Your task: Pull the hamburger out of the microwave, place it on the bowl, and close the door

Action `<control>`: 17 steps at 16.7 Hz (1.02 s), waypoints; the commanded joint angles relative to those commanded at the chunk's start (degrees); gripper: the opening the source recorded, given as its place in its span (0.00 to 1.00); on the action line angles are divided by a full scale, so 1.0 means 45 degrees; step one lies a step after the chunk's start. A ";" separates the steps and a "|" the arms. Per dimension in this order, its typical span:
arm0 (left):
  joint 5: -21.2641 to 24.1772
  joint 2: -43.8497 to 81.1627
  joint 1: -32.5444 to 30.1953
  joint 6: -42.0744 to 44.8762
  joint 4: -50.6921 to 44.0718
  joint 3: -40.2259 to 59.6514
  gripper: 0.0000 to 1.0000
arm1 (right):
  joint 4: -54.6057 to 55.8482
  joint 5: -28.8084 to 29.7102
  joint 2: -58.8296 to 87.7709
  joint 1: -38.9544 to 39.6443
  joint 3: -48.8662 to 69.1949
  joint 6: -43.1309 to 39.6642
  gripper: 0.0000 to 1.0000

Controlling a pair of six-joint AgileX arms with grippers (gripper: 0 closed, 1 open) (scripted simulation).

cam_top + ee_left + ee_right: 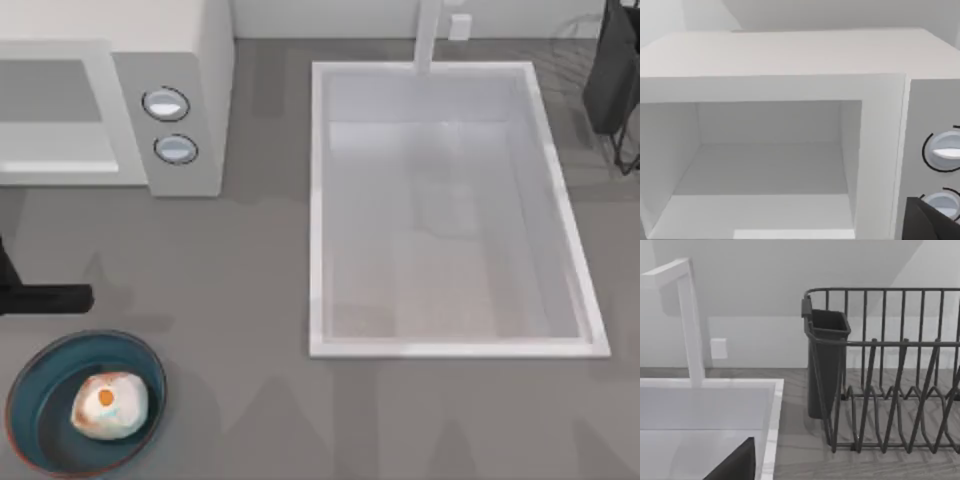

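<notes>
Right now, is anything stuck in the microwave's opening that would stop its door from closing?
Nothing visible does. The microwave cavity looks bare in the left wrist view. The hamburger already sits in the bowl, and the left hand is out in front, between microwave and bowl.

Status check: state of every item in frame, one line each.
hamburger: lying in the bowl
bowl: upright on the table, front left
microwave: cavity open and bare
knobs: both on the front panel, setting unreadable
sink: dry, nothing in it
dish rack: holds no dishes
left gripper: between microwave and bowl, at the table's left edge
</notes>
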 joint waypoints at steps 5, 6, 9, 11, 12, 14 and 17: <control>0.2155 0.2273 0.2866 0.1765 -0.2444 0.2505 0.00 | 0.0000 0.0000 0.0000 0.0000 0.0000 0.0000 1.00; 0.2761 0.2924 0.3669 0.2273 -0.3144 0.3215 0.00 | 0.0000 0.0000 0.0000 0.0000 0.0000 0.0000 1.00; 0.4776 0.5127 0.6349 0.3995 -0.5515 0.5602 0.00 | 0.0000 0.0000 0.0000 0.0000 0.0000 0.0000 1.00; 0.6201 0.6721 0.8258 0.5246 -0.7230 0.7321 0.00 | 0.0000 0.0000 0.0000 0.0000 0.0000 0.0000 1.00; 0.6912 0.7529 0.9220 0.5881 -0.8100 0.8195 0.00 | 0.0000 0.0000 0.0000 0.0000 0.0000 0.0000 1.00; 0.8293 0.9122 1.1108 0.7134 -0.9811 0.9928 0.00 | 0.0000 0.0000 0.0000 0.0000 0.0000 0.0000 1.00; 1.0150 1.1318 1.3696 0.8863 -1.2163 1.2346 0.00 | 0.0000 0.0000 0.0000 0.0000 0.0000 0.0000 1.00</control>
